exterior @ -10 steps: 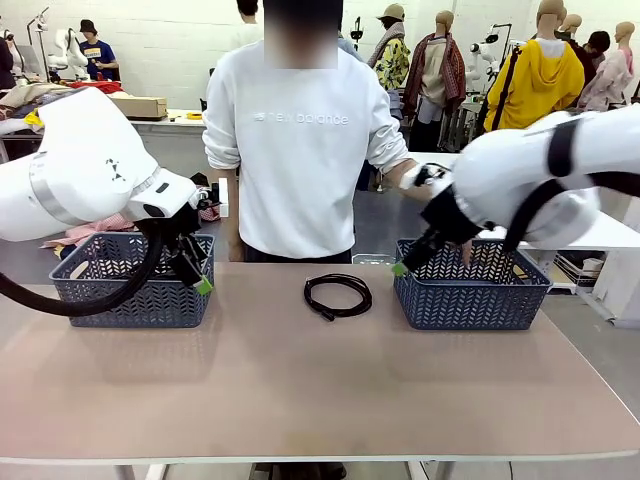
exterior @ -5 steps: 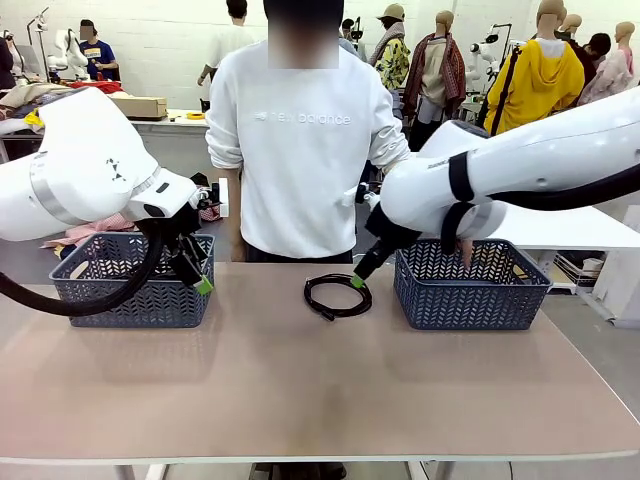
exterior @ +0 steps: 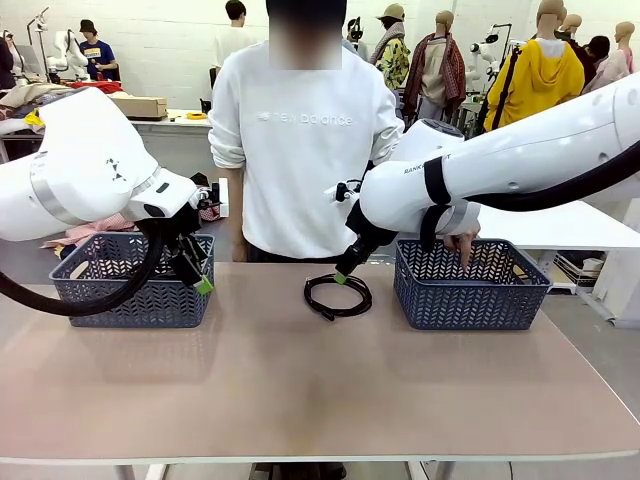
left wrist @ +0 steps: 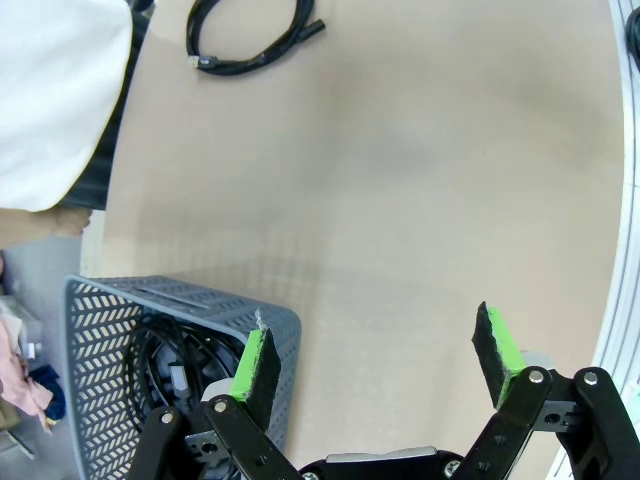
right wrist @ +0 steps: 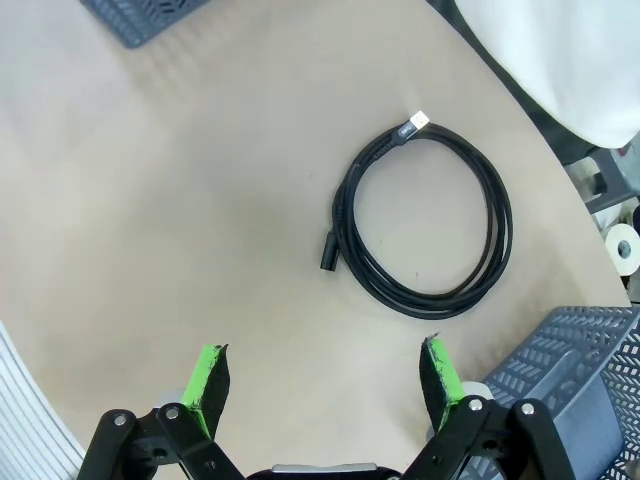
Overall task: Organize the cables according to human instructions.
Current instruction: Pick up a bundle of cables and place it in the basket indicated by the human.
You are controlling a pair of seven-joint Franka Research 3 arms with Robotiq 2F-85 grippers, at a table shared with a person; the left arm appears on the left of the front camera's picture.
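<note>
One coiled black cable [exterior: 309,294] lies on the table between the two baskets. My right gripper [exterior: 342,272] hangs open high above the table near it; in the right wrist view the cable [right wrist: 347,215] sits ahead of the open green-padded gripper [right wrist: 325,378], untouched. My left gripper [exterior: 197,272] is open at the front right corner of the left basket [exterior: 130,295], holding nothing. In the left wrist view the gripper [left wrist: 375,355] straddles that basket's corner [left wrist: 270,320], with more black cables [left wrist: 160,345] coiled inside and the table cable [left wrist: 280,55] far off.
A second grey basket [exterior: 470,295] stands at the right, and the person's hand [exterior: 462,245] reaches into it. The person stands at the far edge, right behind the cable. The near half of the table is bare.
My right arm has swung left from over the right basket to above the cable on the table. The left arm has stayed still.
</note>
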